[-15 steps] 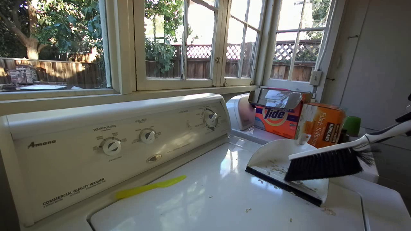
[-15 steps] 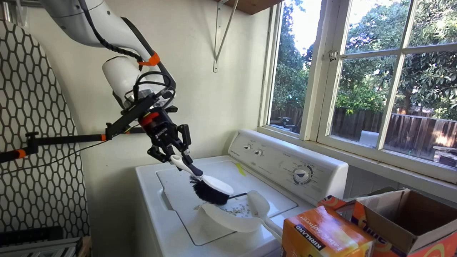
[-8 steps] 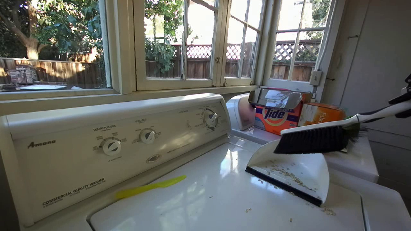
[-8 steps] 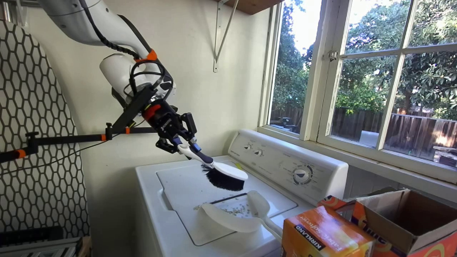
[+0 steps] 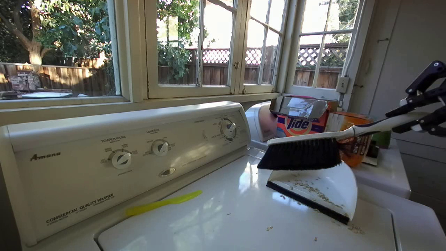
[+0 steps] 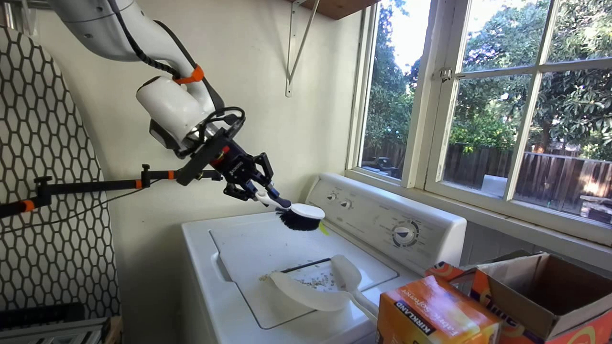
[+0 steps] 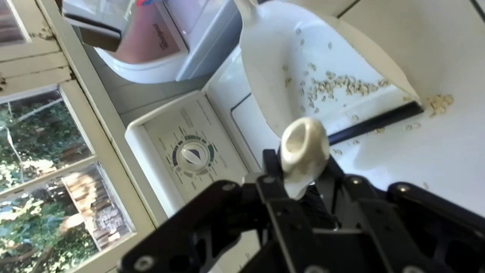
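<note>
Brush (image 5: 301,153), handle (image 5: 383,125) clamped in pincer (image 6: 264,192)

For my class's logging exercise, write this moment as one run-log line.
gripper: closed on brush handle; brush: above washer, clear of dustpan; dustpan: on washer, pale bits inside; strays: on washer outside dustpan

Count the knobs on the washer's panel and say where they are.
3, in both exterior views: the temperature knob, the load-size knob beside it, and a third knob along the panel, nearer the detergent box. None appears hidden.
</note>
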`<action>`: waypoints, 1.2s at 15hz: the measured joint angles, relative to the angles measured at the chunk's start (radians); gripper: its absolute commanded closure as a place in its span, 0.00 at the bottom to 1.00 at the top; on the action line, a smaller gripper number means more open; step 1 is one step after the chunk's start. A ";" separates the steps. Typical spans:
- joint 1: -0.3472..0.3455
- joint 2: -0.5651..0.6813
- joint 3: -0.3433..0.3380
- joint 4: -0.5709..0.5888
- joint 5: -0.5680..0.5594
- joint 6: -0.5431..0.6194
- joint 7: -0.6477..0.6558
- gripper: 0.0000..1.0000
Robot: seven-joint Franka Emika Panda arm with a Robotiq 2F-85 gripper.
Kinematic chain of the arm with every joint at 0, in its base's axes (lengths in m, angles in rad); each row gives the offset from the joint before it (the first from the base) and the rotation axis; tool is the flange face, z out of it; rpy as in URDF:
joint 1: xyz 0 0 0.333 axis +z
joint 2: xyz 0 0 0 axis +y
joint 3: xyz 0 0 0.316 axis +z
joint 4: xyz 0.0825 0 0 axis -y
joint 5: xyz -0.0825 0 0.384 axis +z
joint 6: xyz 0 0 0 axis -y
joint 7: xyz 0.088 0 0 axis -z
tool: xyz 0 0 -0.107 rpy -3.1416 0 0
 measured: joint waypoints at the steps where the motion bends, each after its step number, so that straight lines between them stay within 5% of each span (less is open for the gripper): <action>1: -0.001 0.006 0.000 0.000 -0.028 -0.039 0.022 0.93; 18: -0.029 0.174 -0.053 0.045 -0.543 -0.505 0.534 0.93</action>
